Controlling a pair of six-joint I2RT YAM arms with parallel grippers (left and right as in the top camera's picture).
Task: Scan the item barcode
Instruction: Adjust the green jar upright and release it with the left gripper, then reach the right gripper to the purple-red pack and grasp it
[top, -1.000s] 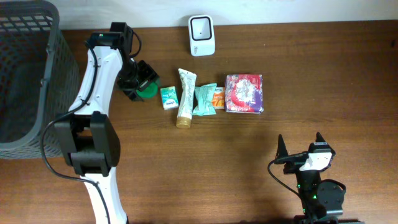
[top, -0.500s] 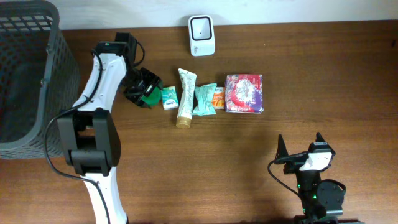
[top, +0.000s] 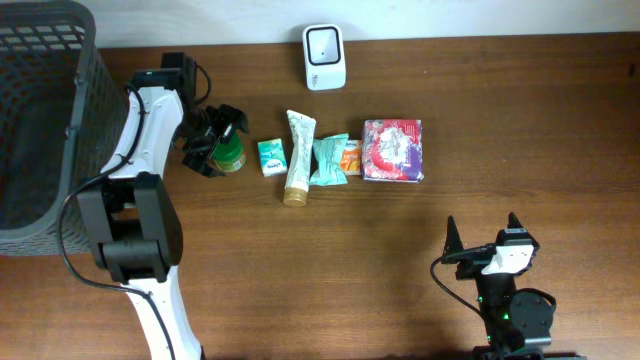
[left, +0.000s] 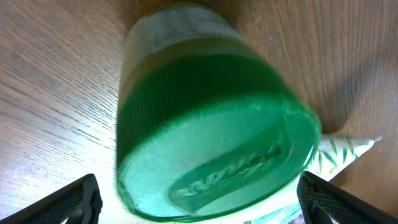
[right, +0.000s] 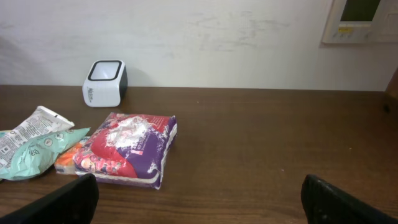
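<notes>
The green-lidded jar (top: 228, 152), its embossed lettering blurred unreadable, is being flanked by the released left tool (left: 199, 202) on the wooden surface (top: 300, 280) left of the scanner (top: 324, 57), while the right tool (top: 484, 232) is being held spread, empty, before a white wall (right: 217, 43).

One each: jar (top: 229, 152), box (top: 270, 157), tube (top: 298, 157), scanner (top: 324, 57), basket (top: 40, 45); three packets (teal (top: 327, 160), orange (top: 351, 158), purple (top: 393, 150)).

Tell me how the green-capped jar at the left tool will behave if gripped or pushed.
The green-capped jar looks rigid, so it should probably keep its shape between the open fingers of the left tool. Its round, glossy body may slip or twist in a grip. Being cylindrical, it could roll if tipped.
</notes>
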